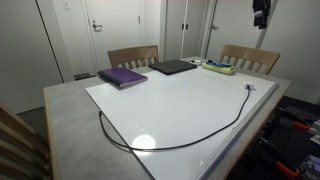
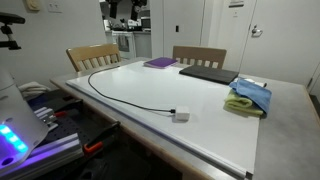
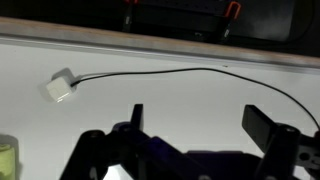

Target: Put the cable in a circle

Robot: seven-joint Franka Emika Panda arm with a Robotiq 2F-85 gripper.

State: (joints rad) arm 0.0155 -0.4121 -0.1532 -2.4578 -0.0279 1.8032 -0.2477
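The pincer (image 3: 198, 126) hangs over the white table top (image 3: 120, 60). Its two dark fingers (image 3: 135, 116) stand wide apart and hold nothing.

Up and to one side of it in the wrist view is the white plug (image 3: 60, 87). The black cable (image 3: 170, 72) starts at that plug and runs past the pincer, out to the edge of the picture. In both exterior views the cable (image 1: 200, 142) (image 2: 130, 102) lies flat on the table top as one long, loose bend, not a circle. Its far end is well away from the plug.

Near the plug sits a blue and green cloth (image 2: 250, 95). Farther from the plug are a black laptop (image 2: 207, 73) and a purple book (image 2: 160, 62).

I think no bending is done yet. A good way would be to come straight down over the thin cord close to the plug, pinch it gently, and drag it in a slow curve toward the far end. A fast pull might drag the whole cable along or bump the cloth.
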